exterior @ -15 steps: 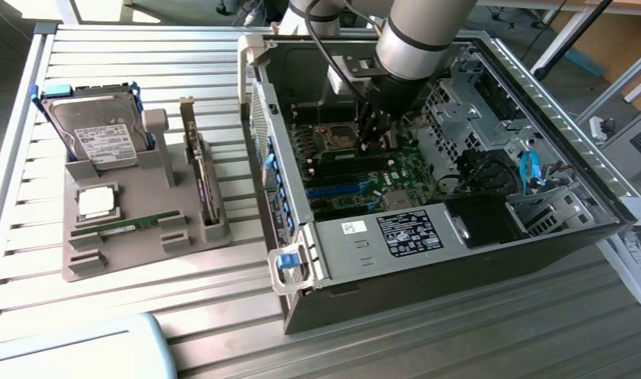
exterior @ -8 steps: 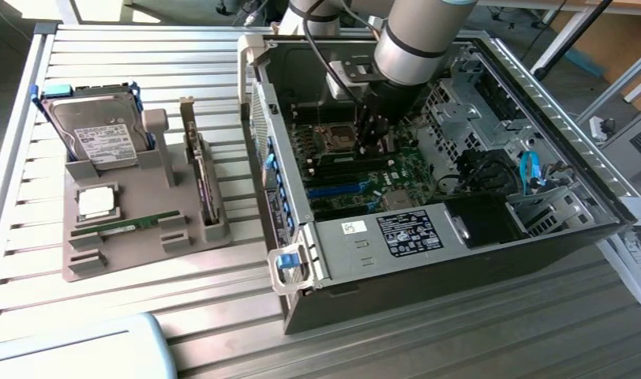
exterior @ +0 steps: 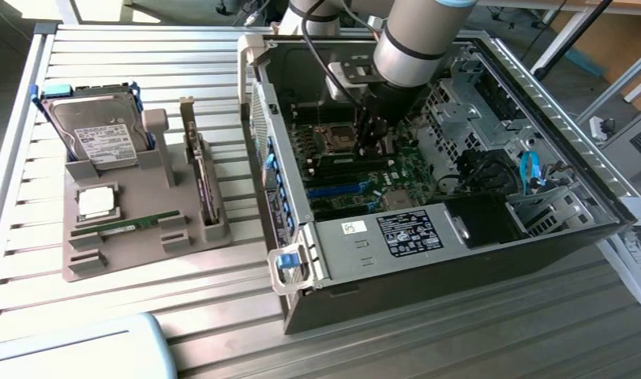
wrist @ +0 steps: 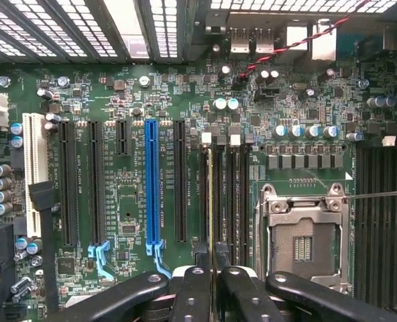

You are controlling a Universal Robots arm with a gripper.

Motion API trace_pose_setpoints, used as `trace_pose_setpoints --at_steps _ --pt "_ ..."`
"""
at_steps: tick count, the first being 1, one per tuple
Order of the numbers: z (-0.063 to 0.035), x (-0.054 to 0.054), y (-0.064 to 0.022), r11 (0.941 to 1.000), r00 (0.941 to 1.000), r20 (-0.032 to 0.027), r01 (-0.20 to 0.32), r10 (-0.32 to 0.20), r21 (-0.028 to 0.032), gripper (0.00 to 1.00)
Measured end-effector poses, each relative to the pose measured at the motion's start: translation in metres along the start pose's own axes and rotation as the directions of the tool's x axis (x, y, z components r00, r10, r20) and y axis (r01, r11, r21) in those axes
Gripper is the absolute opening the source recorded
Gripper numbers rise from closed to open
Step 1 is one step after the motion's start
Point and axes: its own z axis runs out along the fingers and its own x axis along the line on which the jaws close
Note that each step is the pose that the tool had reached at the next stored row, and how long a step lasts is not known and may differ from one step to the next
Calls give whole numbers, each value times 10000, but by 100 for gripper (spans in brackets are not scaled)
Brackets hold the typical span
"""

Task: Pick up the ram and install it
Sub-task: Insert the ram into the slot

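In the exterior view, the arm reaches down into the open computer case (exterior: 331, 245). Its claw (exterior: 371, 146) sits low over the motherboard, beside the processor socket (exterior: 336, 138). Another green stick (exterior: 125, 227) lies on the grey tray (exterior: 141, 197) on the table (exterior: 89, 308).

In the wrist view, the claw (wrist: 210, 272) is nearly pressed together, pinching the ram (wrist: 210, 201), which is seen edge-on along a memory slot. Installing appears to be the step in hand, though whether the ram is seated cannot be told. Seating likely calls for straight, even pressure with the ram square to the slot.
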Motion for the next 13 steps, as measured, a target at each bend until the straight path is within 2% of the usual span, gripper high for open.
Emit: trace_pose_setpoints --at_steps 13 --pt "27 2 0 9999 9999 -27 -125 125 9 13"
